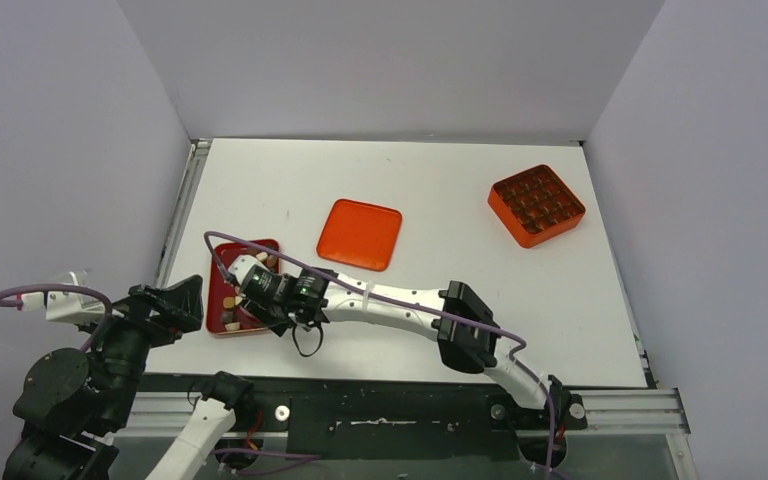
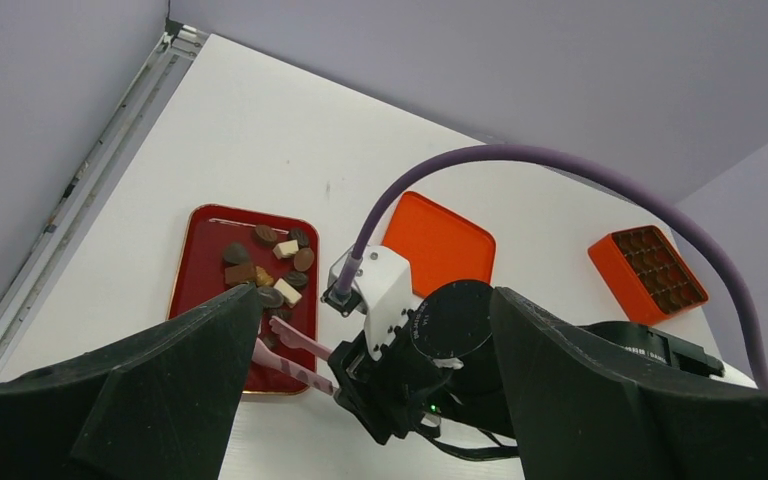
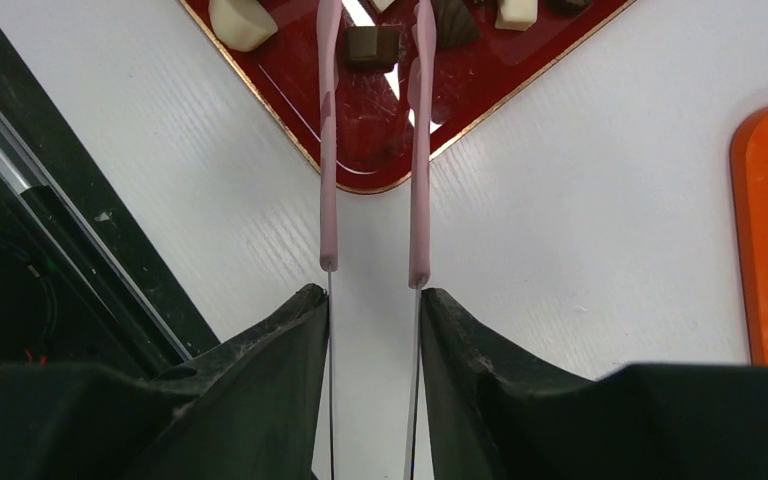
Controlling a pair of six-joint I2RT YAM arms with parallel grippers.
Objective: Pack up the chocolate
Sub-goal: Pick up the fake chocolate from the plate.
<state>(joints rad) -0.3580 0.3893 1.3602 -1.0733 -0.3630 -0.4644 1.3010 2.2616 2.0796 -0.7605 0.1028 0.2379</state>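
**White table (image 1: pixel 440 180), tongs (image 3: pixel 328 150) over the tray (image 1: pixel 265 250)**

Top view: the red tray lies at 8 o'clock on the table, with the chocolate (image 1: pixel 230 298) (dark and pale chunks) loose inside it. A lid (image 1: pixel 360 234) lies flat near the centre. A box (image 1: pixel 536 205) with a grid of cells sits at 2 o'clock, well apart from the tray. The right gripper (image 1: pixel 252 312) reaches across over the tray's near end. The left gripper (image 1: pixel 182 300) hangs just beside the tray, at its 9 o'clock.

Left wrist view: the left fingers (image 2: pixel 160 390) stand wide apart and hold nothing. Beyond them the tongs stick out of the right gripper toward 10 o'clock, their tips among the chunks.

Right wrist view: the right fingers (image 3: pixel 270 350) are clamped on the tongs' thin shanks. The pink arms run toward 12 o'clock, parted, over the tray's corner. One dark chunk lies between the tips (whether it is pinched, I cannot tell).
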